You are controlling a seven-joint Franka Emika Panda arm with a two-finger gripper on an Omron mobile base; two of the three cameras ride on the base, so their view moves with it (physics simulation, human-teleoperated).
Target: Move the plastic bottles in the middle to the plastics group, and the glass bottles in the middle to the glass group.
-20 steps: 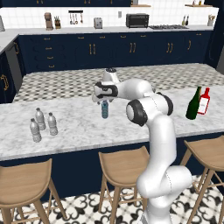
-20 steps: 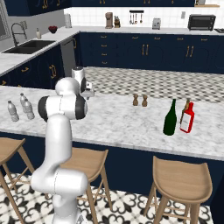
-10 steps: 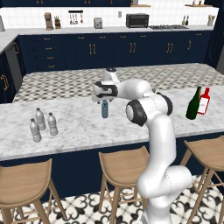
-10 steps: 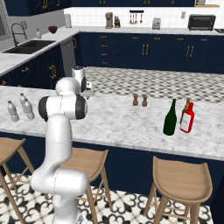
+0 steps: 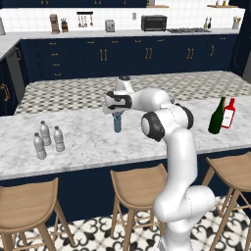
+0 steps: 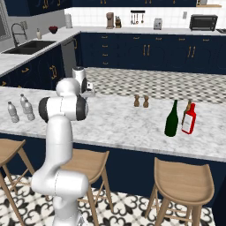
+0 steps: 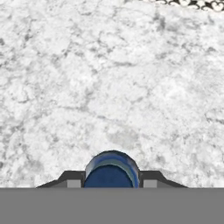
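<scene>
End effector: you have the end effector (image 5: 117,117) pointing down over the blue-tinted bottle (image 5: 117,124) mid-bench; in the hand view its two dark fingers (image 7: 70,178) sit against either side of the dark blue cap (image 7: 111,173), so it is clamped on that bottle.
Hand view alone: you get the cap from above, at 6 o'clock, with marble bench (image 7: 109,78) beyond it.
Left base view alone: you see the bottle's body standing on the bench (image 5: 88,142), and the plastics group (image 5: 48,139) at its 9 o'clock, well apart: three clear bottles with grey caps.
Right base view alone: you see two small brown shakers (image 6: 141,101) behind the green bottle (image 6: 171,119).
Glass: green bottle stands just beside the red bottle (image 6: 189,120), at 3 o'clock of the arm.
Hidden: the olive-brown bottle is mostly behind the red one; in the right base view the arm (image 6: 66,106) covers the blue-tinted bottle.
Change: a second ago the fingers stood wide; you have since closed them. The bottles stand where they were.
</scene>
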